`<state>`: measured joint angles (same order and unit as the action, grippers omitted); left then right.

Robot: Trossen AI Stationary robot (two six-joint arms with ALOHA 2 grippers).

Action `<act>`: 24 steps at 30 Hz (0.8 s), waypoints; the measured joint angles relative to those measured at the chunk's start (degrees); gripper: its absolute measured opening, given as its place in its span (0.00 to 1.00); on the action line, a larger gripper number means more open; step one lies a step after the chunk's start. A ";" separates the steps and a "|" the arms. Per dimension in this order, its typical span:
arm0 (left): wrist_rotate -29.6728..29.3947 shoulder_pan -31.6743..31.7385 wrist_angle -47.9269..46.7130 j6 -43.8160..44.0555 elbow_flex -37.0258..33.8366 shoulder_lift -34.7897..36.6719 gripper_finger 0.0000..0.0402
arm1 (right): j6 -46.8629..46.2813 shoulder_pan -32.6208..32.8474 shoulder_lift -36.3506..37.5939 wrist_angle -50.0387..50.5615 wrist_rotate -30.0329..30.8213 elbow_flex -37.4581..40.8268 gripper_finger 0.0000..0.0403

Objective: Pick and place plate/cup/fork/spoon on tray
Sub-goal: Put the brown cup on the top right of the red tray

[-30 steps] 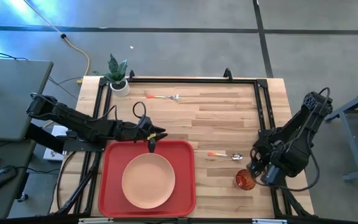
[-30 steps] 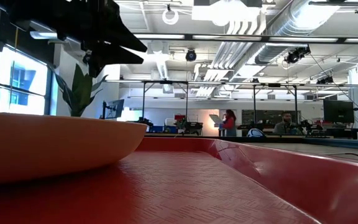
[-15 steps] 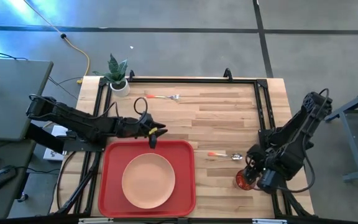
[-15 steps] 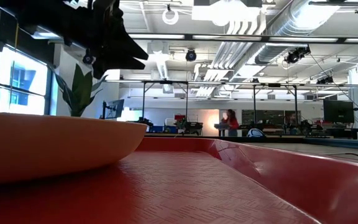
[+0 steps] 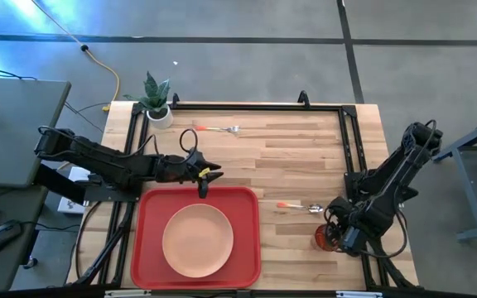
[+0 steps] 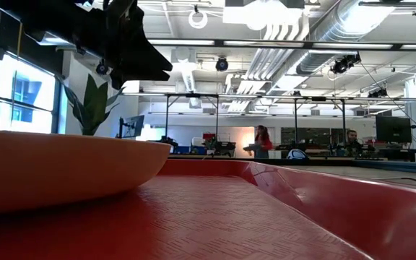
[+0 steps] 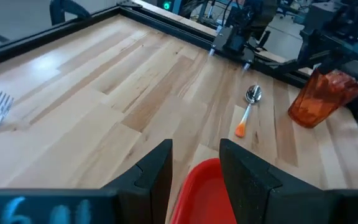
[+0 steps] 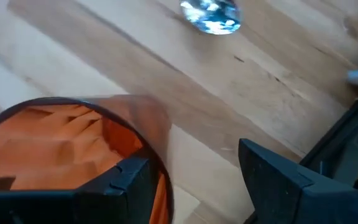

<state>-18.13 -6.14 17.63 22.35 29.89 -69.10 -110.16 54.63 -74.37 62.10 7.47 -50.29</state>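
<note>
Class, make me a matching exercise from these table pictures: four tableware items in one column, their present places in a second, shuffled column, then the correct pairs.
Items:
1. plate
2. cup
3. fork
4. spoon

Places:
A. on the bare wood near the potted plant
B. on the tray
C. at the right gripper
D. on the wood between tray and cup

Pairs: 1-B, 2-C, 3-A, 4-D

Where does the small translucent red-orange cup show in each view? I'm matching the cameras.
High view: small translucent red-orange cup at the table's lower right, by the right gripper.
Low view: not in it.
Left wrist view: far right.
Right wrist view: lower left, one finger over its rim.
Shared landmark: the orange-handled spoon.
</note>
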 joint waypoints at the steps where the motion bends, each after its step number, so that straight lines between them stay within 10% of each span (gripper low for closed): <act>1: 0.00 0.17 0.00 -0.53 0.00 0.00 0.31 | -1.19 -0.23 0.00 0.05 -0.01 0.39 0.52; 8: -0.57 2.72 0.09 -2.08 0.00 0.00 0.31 | -6.29 -1.38 0.00 0.66 1.09 0.62 0.44; 19: -0.73 8.45 1.84 -1.98 -0.02 0.00 0.31 | -10.68 -4.22 0.00 -2.79 0.65 0.60 0.03; 24: -0.14 9.57 1.73 0.00 -0.02 0.00 0.31 | -9.41 -7.18 0.00 -7.16 0.89 0.47 0.03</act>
<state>-18.27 3.43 19.36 22.35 29.87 -69.10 -119.58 47.44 -74.37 54.94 8.36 -49.82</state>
